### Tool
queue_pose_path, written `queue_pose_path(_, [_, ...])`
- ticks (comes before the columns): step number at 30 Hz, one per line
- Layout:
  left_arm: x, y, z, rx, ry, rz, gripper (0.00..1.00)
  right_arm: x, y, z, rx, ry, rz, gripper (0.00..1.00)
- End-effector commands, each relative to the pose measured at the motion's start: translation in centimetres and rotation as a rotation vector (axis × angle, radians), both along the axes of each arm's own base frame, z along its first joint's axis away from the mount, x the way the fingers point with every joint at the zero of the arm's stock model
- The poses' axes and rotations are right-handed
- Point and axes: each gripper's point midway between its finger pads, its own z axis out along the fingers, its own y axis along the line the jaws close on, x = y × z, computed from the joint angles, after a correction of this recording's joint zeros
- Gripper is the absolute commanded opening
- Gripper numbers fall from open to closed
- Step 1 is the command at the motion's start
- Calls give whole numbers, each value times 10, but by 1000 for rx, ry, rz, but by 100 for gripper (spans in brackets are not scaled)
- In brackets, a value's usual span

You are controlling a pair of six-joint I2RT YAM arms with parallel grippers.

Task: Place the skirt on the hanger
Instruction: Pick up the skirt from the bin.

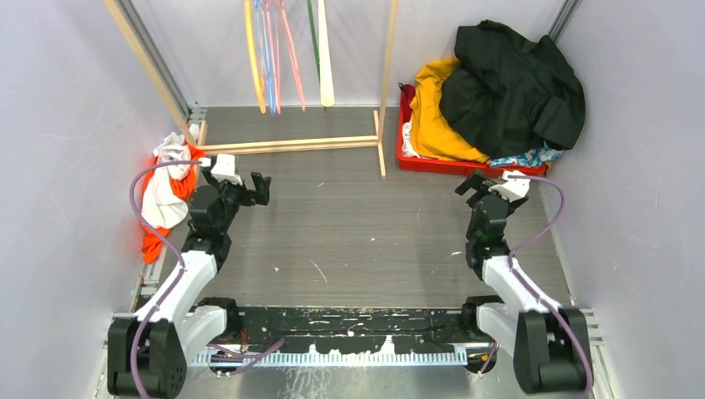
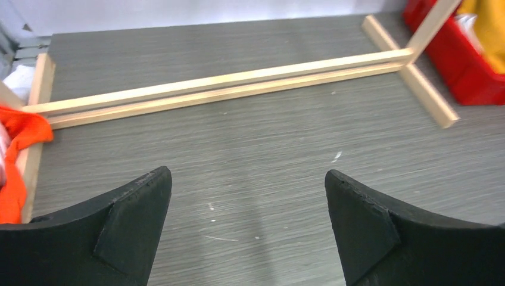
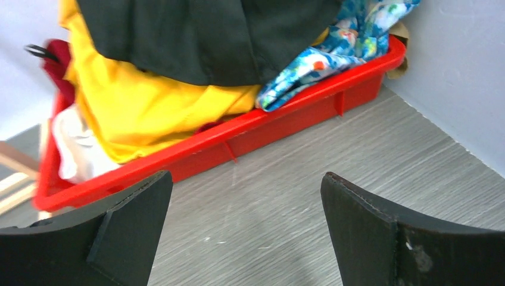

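Hovering over the table (image 2: 268, 149), the left gripper (image 2: 247, 179) has its jaws spread wide, holding nothing. Hangers (image 1: 326, 83) dangle on the wooden rack (image 1: 291, 145) behind. Right gripper (image 3: 244, 179) is wide open too, facing the red bin (image 3: 286, 128), where the skirt (image 3: 321, 56) pokes out under a black coat (image 3: 208, 36).

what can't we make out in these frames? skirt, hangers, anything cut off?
- Skirt: only a floral corner shows at the red bin's rim, top and right wrist views; the black coat covers the rest.
- Hangers: top view's upper edge cuts them off; hooks unseen.
- Orange garment: left wrist view's left edge crops it.
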Motion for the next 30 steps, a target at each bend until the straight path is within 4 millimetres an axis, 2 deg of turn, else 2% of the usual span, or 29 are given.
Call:
queue_pose_path(1, [-22,-19,35,-83,25,-77,99,-12,15,39,133,-62,48,100])
queue_pose_path(4, [-31,-7,62,-228,30,39,99,-33,10,74,309,-135,-31,100])
queue_pose_path(5, [-34,-2,72,-284,36,85,99,-36,14,96,330,-161,-5,100])
queue_pose_path(6, [-37,1,82,-339,42,118,99,-39,21,110,348,-172,32,100])
queue_pose_path(7, [-39,1,89,-379,59,134,100,-40,31,127,377,-189,89,100])
queue_pose_path(10, [-48,-12,111,-434,108,80,99,-41,83,170,335,-228,420,100])
queue_pose_path(12, [-52,-24,122,-445,122,10,99,-44,96,183,360,-260,491,100])
queue_pose_path(14, [-53,-39,127,-459,116,-79,99,-42,86,183,431,-256,416,100])
queue_pose_path(15, [-51,-39,124,-486,134,-70,99,-40,78,179,454,-232,356,100])
queue_pose_path(17, [-46,-39,113,-537,213,-33,99,-32,79,183,427,-158,354,100])
queue_pose_path(19, [-39,-52,106,-537,271,-94,99,-16,79,185,399,-55,343,100])
queue_pose_path(22, [-22,-58,88,-522,376,-104,99,9,61,193,341,56,232,100])
queue_pose_path(24, [-13,-59,85,-506,381,-112,99,28,47,200,291,91,155,98])
queue_pose_path(26, [-6,-57,79,-495,388,-96,99,50,25,216,241,101,42,96])
queue_pose_path(30, [9,-48,54,-529,463,-40,99,89,-9,237,238,112,-83,94])
